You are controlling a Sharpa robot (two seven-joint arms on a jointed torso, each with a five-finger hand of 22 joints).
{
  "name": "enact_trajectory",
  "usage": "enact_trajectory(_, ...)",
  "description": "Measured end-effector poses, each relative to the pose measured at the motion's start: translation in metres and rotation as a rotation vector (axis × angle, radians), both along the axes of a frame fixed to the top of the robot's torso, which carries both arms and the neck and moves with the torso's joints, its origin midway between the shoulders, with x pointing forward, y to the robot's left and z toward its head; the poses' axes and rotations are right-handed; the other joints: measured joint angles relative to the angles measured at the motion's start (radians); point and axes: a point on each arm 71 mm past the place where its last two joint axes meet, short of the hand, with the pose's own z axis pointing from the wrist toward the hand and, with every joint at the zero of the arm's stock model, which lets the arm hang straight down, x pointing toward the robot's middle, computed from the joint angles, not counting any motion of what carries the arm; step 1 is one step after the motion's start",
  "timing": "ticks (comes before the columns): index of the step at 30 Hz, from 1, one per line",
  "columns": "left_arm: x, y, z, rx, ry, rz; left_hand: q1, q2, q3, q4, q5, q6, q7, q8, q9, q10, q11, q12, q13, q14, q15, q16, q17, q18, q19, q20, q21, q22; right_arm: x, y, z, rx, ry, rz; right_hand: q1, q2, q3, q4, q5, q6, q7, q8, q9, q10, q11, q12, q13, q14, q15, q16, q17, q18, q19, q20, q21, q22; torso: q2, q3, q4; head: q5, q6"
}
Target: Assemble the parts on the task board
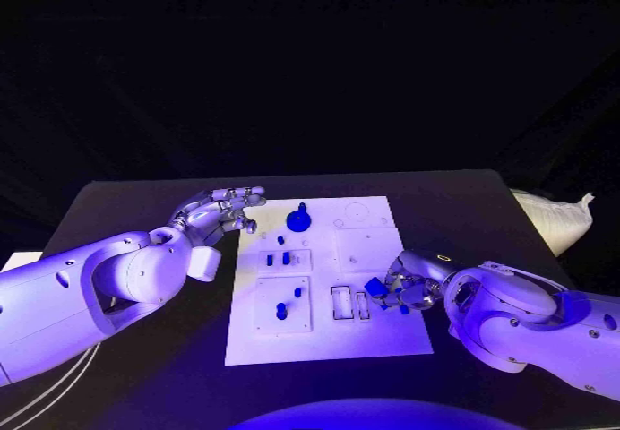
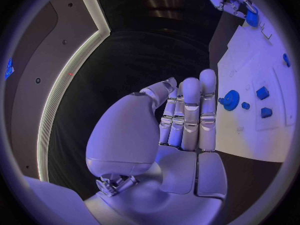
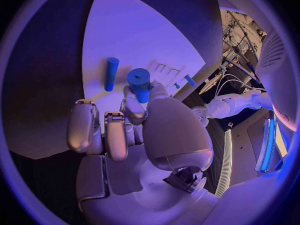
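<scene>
Our left hand (image 1: 222,213) hovers with fingers straight and together, while our right hand (image 1: 403,288) pinches a thick blue part.

My two arms (image 1: 116,282) are smooth white shells with rounded, bulging joints, each ending in a silver hand (image 2: 187,117) of segmented metal fingers with pale pads, and thin white cables trail beside my left arm.

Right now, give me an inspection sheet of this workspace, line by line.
Surface: black table carrying the white task board.
Job's things: blue gear-like part on the board's far side; small blue parts in the recesses.
Clutter: white bag past the table's right edge.
Hands: left hand holds nothing, fingers straight; right hand holds a blue part.
Cables: white cables under the left arm.
Surroundings: dark backdrop.
</scene>
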Motion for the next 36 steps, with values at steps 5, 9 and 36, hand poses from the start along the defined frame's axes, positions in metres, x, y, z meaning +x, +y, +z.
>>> enact_trajectory(5, 0.000, 0.000, -0.001, -0.001, 0.002, -0.001, 0.000, 0.000, 0.000, 0.000, 0.000, 0.000, 0.000, 0.000, 0.000, 0.000, 0.000, 0.000, 0.000, 0.000, 0.000, 0.000, 0.000, 0.000, 0.000, 0.000, 0.000, 0.000, 0.000, 0.004, 0.010, 0.059, -0.017, -0.019, 0.000, 0.000, -0.001, 0.001, 0.040, 0.000, 0.000, 0.000, 0.000, 0.002, -0.002, 0.000, 0.004, 0.000, 0.000, 0.000, 0.000, 0.000, 0.004, -0.004, 0.000, 0.002, 0.000, -0.0004, 0.0009, -0.003, 0.002)
enact_trajectory(9, -0.001, -0.001, -0.001, -0.001, 0.002, -0.003, 0.000, 0.000, 0.000, 0.000, 0.000, 0.000, 0.000, 0.000, 0.000, 0.000, 0.000, 0.000, 0.000, 0.000, 0.000, 0.000, 0.000, 0.000, 0.000, 0.000, 0.000, 0.000, -0.001, 0.009, 0.011, 0.095, -0.001, -0.026, 0.000, 0.000, -0.004, 0.001, 0.050, 0.000, 0.000, 0.001, 0.000, 0.004, -0.003, 0.000, 0.006, 0.000, 0.000, 0.000, 0.000, 0.000, 0.004, -0.004, 0.000, 0.002, 0.001, -0.0007, 0.0014, -0.003, 0.004)
enact_trajectory(36, -0.002, -0.003, -0.001, -0.005, 0.004, -0.011, 0.000, 0.000, 0.000, 0.000, 0.000, 0.000, 0.000, 0.000, 0.000, 0.000, 0.000, 0.000, 0.000, 0.000, 0.000, 0.000, 0.000, 0.000, 0.000, 0.000, 0.000, 0.000, 0.003, 0.046, -0.007, 0.137, 0.136, 0.020, -0.099, 0.050, -0.067, 0.003, -0.042, 0.011, -0.011, 0.032, 0.083, 0.014, -0.011, -0.030, 0.012, 0.000, -0.007, 0.000, 0.001, 0.000, 0.000, -0.007, 0.000, 0.002, 0.002, -0.0011, 0.0019, 0.009, -0.002)
